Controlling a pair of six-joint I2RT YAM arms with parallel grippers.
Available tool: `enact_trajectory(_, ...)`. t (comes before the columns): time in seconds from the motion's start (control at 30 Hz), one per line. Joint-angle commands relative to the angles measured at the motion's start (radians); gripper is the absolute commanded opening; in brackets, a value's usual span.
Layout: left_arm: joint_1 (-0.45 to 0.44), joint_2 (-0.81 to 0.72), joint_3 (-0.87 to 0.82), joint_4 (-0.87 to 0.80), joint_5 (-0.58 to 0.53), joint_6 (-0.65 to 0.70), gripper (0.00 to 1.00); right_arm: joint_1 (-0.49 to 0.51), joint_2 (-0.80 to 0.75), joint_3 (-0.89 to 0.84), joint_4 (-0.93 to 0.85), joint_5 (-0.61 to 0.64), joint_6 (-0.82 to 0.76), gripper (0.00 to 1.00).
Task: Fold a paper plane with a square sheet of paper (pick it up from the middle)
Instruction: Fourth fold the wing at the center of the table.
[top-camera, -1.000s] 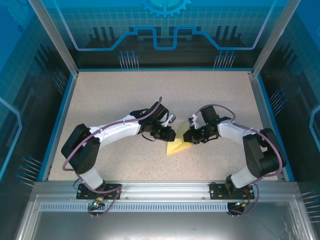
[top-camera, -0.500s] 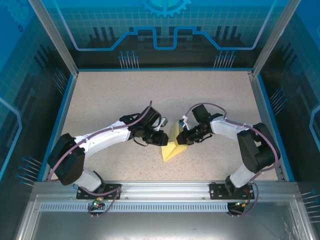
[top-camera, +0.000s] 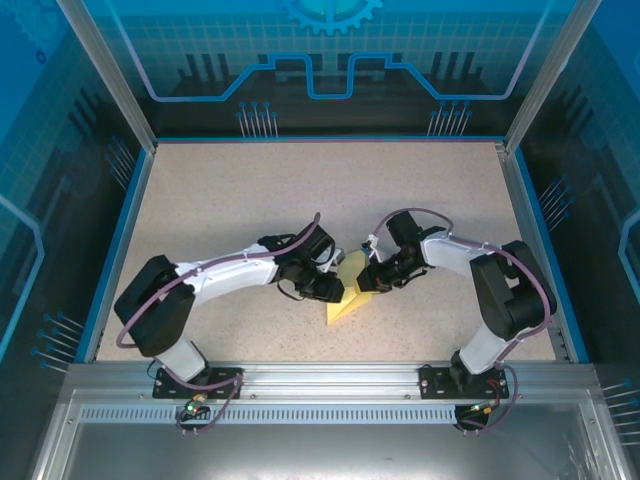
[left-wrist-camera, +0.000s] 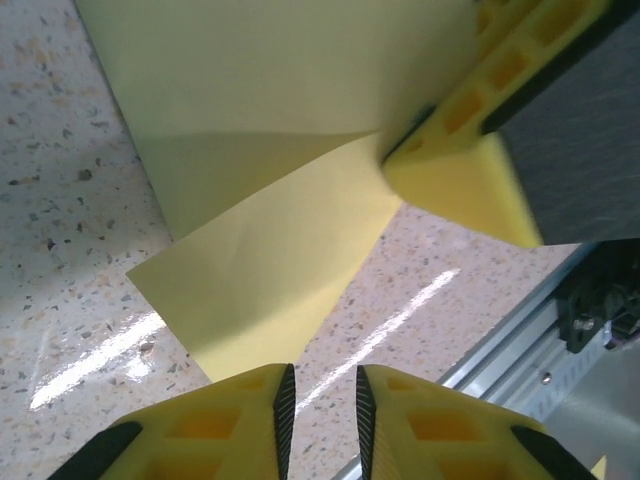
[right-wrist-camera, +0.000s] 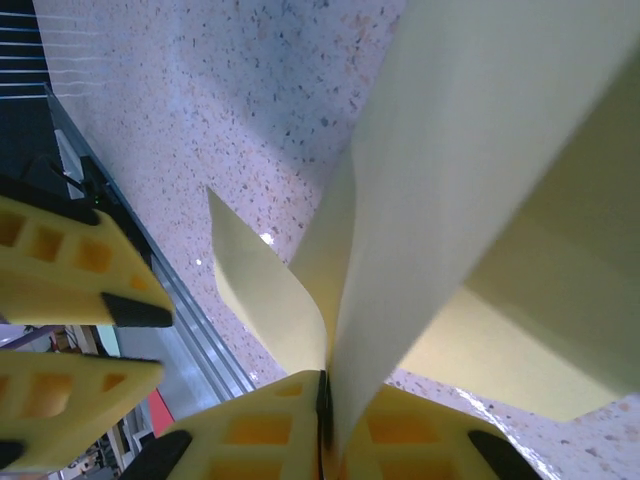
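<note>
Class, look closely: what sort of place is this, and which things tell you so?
Probably a robot test cell, not a home: a speckled tabletop fenced by aluminium posts and blue printed panels.

Lighting: bright, even, from overhead.

Top external view: sharp throughout. Soft, short shadows lie on the speckled tabletop (top-camera: 220, 200) under the left arm (top-camera: 230, 270) and right arm (top-camera: 455, 250). Walls dim at 9 and 3 o'clock.

Left wrist view: white glare streaks on the tabletop at 8 and 5 o'clock.

Right wrist view: small glare spots just left of centre, and a streak at 5 o'clock. The paper (right-wrist-camera: 480, 150) at 2 o'clock is blurred.
</note>
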Motion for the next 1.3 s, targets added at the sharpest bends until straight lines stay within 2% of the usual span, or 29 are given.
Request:
enact_trajectory(0.0, -0.004, 0.043, 0.035, 0.006, 0.042, 0.046, 0.25, -0.018, 0.016, 0.006, -0.012, 0.012, -0.019, 0.12)
enact_trajectory(0.5, -0.001, 0.163, 0.067, 0.028, 0.02, 0.113, 0.19, -0.002, -0.008, -0.065, 0.057, 0.006, 0.049, 0.17)
enact_trajectory(1.27, 0.05, 0.185, 0.036, 0.076, 0.01, 0.151, 0.17, 0.002, -0.043, -0.152, 0.182, 0.078, 0.192, 0.16)
